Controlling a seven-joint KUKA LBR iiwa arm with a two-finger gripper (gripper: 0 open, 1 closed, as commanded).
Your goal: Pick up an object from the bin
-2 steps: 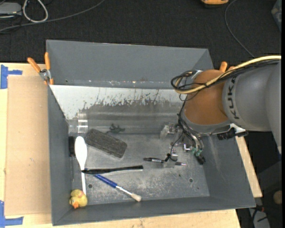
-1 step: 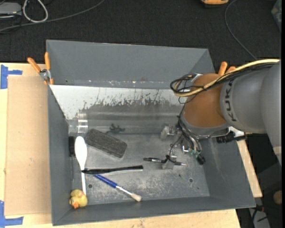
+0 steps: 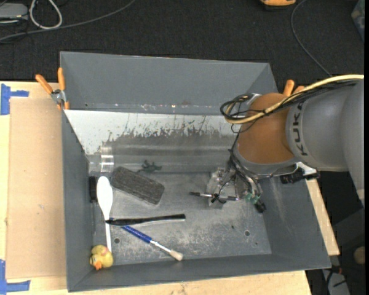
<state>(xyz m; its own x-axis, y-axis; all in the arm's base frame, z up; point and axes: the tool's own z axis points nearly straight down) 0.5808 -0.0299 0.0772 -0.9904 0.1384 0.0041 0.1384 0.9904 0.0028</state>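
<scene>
Thin black sliver (image 3: 200,195): lies on the bin floor, right of centre, just beside the tool on the side away from the arm; too small to tell what it is.
Tool (image 3: 224,188): low over the floor; I cannot tell how far open it is, nor whether it has hold of anything.
Dark grey oblong block (image 3: 138,185): left of centre, well apart from the tool.
Other things: a white plastic spoon (image 3: 104,195), thin black stick (image 3: 149,219), blue-handled paintbrush (image 3: 149,240), yellow rubber duck (image 3: 100,257) and clear plastic tube (image 3: 102,162), all on the left side.
Risk: the sliver lies flat and thin, so I judge that a closing grasp could slide over it, or nudge it away.
Second risk: a descent too deep would press the tool against the metal.
Grey metal bin (image 3: 172,85): sloped walls, scuffed floor.
Room: black floor (image 3: 172,17) beyond the bin, with loose cables (image 3: 46,11).
</scene>
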